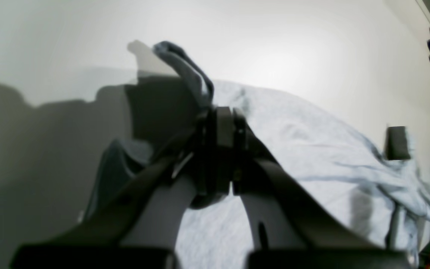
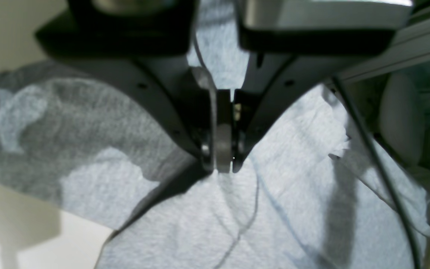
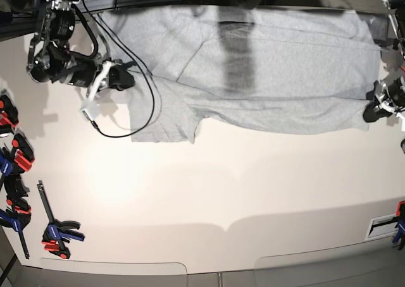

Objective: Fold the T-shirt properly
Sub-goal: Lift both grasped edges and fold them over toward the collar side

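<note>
With both grippers, left gripper (image 1: 224, 149) and right gripper (image 2: 222, 164), clamped on the T-shirt (image 3: 266, 66), keep the cloth taut and move both edges evenly.

Bare table (image 3: 209, 179) open below the T-shirt (image 3: 272, 66), clamps (image 3: 19, 173) crowding left edge
</note>
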Controlling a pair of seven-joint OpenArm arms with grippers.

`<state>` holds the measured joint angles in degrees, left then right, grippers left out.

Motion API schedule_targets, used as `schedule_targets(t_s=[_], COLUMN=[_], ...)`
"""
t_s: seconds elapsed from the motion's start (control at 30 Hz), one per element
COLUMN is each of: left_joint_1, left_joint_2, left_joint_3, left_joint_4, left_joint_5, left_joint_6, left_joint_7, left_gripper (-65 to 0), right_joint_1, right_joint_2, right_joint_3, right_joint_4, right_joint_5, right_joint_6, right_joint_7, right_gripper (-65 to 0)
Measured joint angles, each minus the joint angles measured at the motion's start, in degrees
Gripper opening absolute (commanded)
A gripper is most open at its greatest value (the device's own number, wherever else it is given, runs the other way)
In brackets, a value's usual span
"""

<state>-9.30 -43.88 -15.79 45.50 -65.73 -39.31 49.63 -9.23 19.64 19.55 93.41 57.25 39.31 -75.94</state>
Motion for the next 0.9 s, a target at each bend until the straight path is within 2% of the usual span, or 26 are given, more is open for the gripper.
schedule_targets(t_s=[0.1, 0.23, 0.4, 0.57, 0.87, 0.9], left_joint_1=[0.4, 0.6, 1.0, 4.7, 9.8, 9.8], left_joint_2=[0.0, 0.2, 0.2, 0.2, 0.2, 0.3], left_joint_3=[-0.1, -3.8, -7.6, -7.8, -7.8, -7.8], left_joint_4=[0.1, 0.4, 0.4, 0.5, 0.5, 0.5], left_joint_5=[0.0, -0.2, -1.7, -3.5, -3.5, -3.5], left_joint_6=[0.0, 0.0, 0.0, -0.2, -0.1, -0.1], left_joint_7=[0.0, 1.4, 4.2, 4.5, 3.8, 3.8], left_gripper=[-65.0, -65.0, -65.0, -65.0, -65.0, -63.0], right_joint_1=[-2.4, -6.1, -8.6, -8.4, -8.4, -8.4], right_joint_2=[0.0, 0.1, -0.2, -2.4, -8.4, -8.6], right_joint_3=[3.2, 7.7, 9.0, 9.1, 9.0, 9.0], right_joint_4=[3.2, 5.9, 6.1, 6.1, 6.1, 6.1], right_joint_5=[0.2, 0.2, 1.1, 0.8, -1.2, -2.3], right_joint_6=[0.0, 0.0, 0.0, 0.0, 0.0, 0.0], right_joint_7=[0.4, 0.9, 1.3, 1.5, 1.6, 1.7], right_gripper=[-65.0, -65.0, -65.0, -65.0, -65.0, -65.0])
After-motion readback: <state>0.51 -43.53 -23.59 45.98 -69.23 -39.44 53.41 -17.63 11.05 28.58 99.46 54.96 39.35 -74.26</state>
